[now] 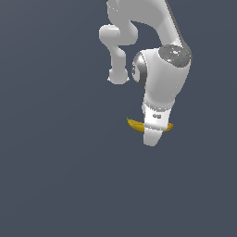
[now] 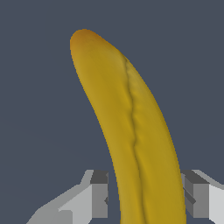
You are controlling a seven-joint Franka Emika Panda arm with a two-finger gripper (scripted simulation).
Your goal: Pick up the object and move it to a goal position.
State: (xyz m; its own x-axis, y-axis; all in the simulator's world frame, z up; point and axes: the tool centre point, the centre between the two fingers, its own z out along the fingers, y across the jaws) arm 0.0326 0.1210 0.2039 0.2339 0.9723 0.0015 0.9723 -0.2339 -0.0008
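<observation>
The yellow banana (image 1: 135, 124) lies across under my hand in the exterior view. Its greenish tip points to the exterior view's left, and its brownish end (image 1: 169, 126) shows on the right. The hand hides its middle. My gripper (image 1: 150, 139) is lowered straight over it. In the wrist view the banana (image 2: 127, 113) runs between my two fingers (image 2: 99, 194), one on each side. The gripper (image 2: 146, 194) is open, with a narrow gap showing only between the left finger and the peel. I cannot tell whether the banana rests on the surface.
The plain dark grey surface (image 1: 55, 176) runs all around with no other object in view. My white arm (image 1: 164, 69) rises above the banana toward the top of the exterior view.
</observation>
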